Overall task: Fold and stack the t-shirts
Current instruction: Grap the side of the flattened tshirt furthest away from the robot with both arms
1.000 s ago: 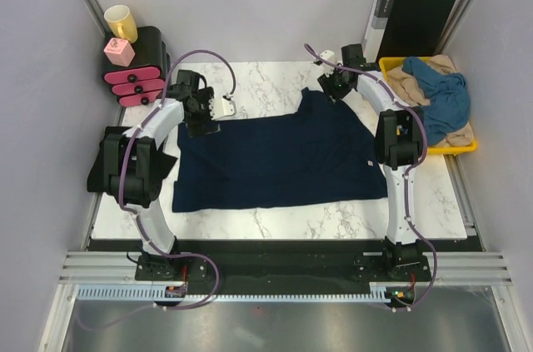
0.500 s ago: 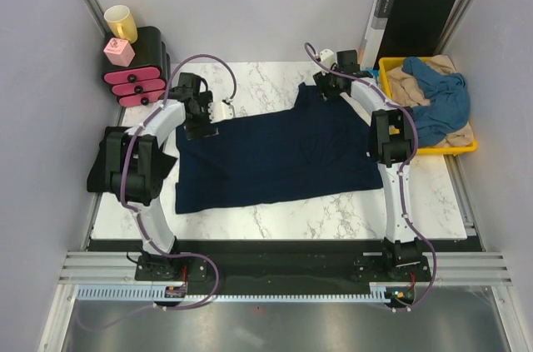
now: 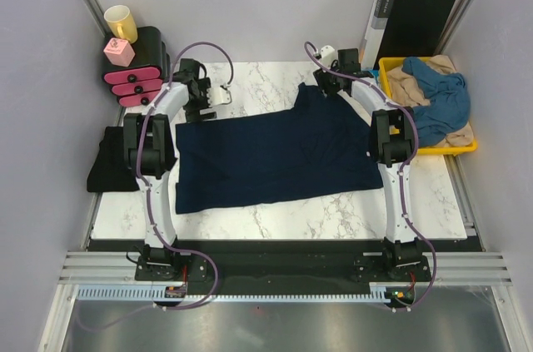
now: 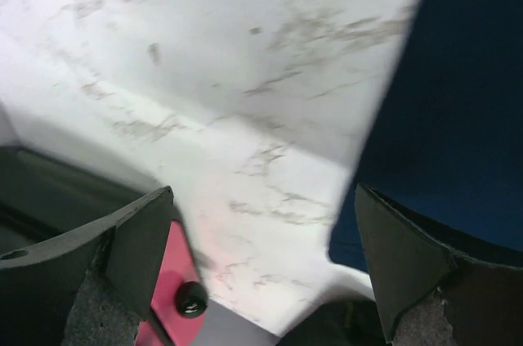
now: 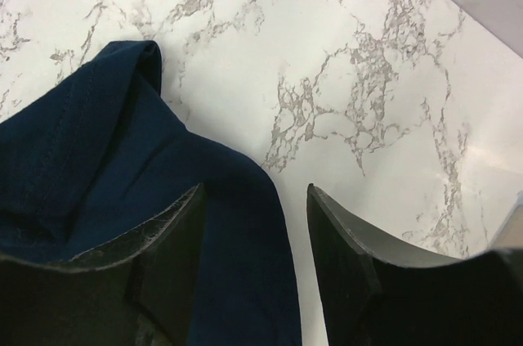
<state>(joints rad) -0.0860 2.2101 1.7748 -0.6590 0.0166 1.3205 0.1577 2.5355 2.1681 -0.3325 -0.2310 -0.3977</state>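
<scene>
A large dark navy t-shirt (image 3: 275, 156) lies spread flat on the marble table (image 3: 266, 77). My left gripper (image 3: 215, 97) is open and empty, just beyond the shirt's far left corner. In the left wrist view the left gripper (image 4: 263, 192) has bare marble between its jaws and the navy cloth (image 4: 466, 101) to the right. My right gripper (image 3: 325, 86) is open over the shirt's far right sleeve. In the right wrist view the right gripper (image 5: 255, 189) straddles the edge of the navy cloth (image 5: 98, 166). A medium-blue shirt (image 3: 441, 94) and a beige shirt (image 3: 408, 81) lie in the tray. A black shirt (image 3: 108, 169) lies at the left.
A yellow tray (image 3: 466, 147) stands at the right edge. A black orange-edged folder (image 3: 416, 19) leans behind it. A black and pink drawer unit (image 3: 137, 69) with a yellow mug (image 3: 121, 23) and a pink cube (image 3: 119, 52) stands at the far left.
My left gripper has moved off the shirt's far left corner toward the far side, and its arm has swung upright. My right gripper has shifted slightly farther and left.
</scene>
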